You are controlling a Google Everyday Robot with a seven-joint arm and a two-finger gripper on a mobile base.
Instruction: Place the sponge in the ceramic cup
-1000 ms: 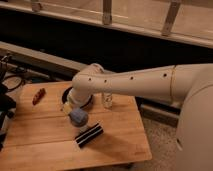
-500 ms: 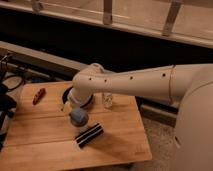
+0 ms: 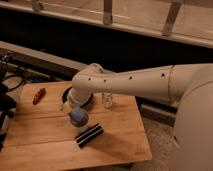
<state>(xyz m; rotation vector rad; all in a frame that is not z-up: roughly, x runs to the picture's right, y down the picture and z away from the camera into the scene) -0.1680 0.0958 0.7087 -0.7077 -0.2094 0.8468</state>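
The light-blue sponge (image 3: 78, 115) shows as a rounded pad just below the end of my arm, near the middle of the wooden table (image 3: 45, 145). It appears to rest on top of the small round greyish ceramic cup (image 3: 80, 123), of which only the lower rim shows. My gripper (image 3: 68, 106) is right above and to the left of the sponge, largely hidden by the white wrist. Whether it still touches the sponge I cannot tell.
A dark bowl (image 3: 85, 99) lies behind the wrist, partly covered by it. A small clear bottle (image 3: 107, 100) stands to its right. A black-and-white striped block (image 3: 89, 135) lies in front of the cup. A red object (image 3: 39, 95) sits at the table's far left.
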